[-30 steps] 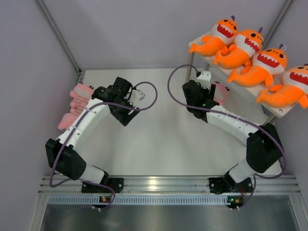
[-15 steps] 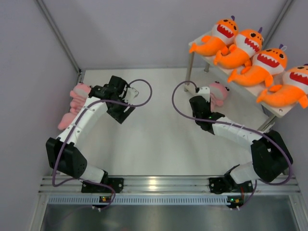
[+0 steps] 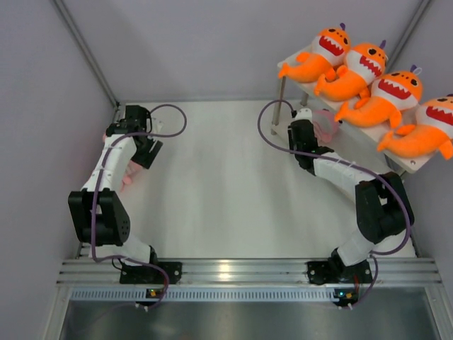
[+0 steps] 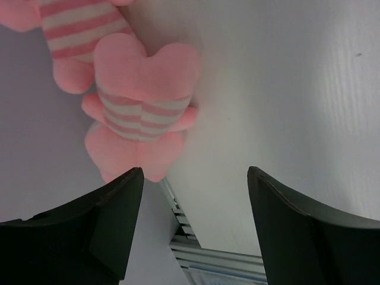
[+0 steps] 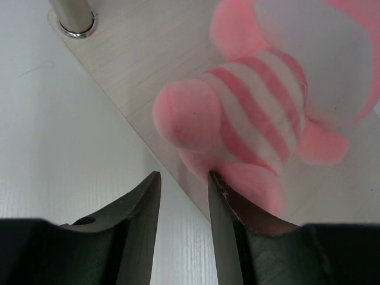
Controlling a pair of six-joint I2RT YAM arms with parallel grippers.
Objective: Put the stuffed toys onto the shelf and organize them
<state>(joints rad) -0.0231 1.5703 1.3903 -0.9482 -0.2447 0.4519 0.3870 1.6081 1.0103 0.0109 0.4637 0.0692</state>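
Observation:
Several orange shark plush toys point(image 3: 361, 71) lie in a row on the top board of the shelf point(image 3: 409, 165). A pink striped plush point(image 5: 249, 113) lies on the shelf's lower board point(image 5: 136, 53), also seen under the top tier in the top view point(image 3: 327, 127). My right gripper point(image 5: 184, 176) point(image 3: 310, 119) is at that board's edge, its jaws narrowly open and empty. The plush presses against the outside of its right finger. My left gripper point(image 4: 195, 175) point(image 3: 141, 145) is open above two pink striped plush toys point(image 4: 145, 89) point(image 4: 83, 29) lying against the left wall.
A silver shelf leg point(image 5: 74, 15) stands at the end of the lower board, left of the plush. The left wall is close beside the left arm, with a bit of pink plush point(image 3: 129, 176) showing beside it. A metal rail point(image 3: 233, 273) runs along the near table edge.
The left arm has swung left to the wall, over the pink plush toys. The right gripper has moved toward the shelf with the pink plush, and its jaws have narrowed.

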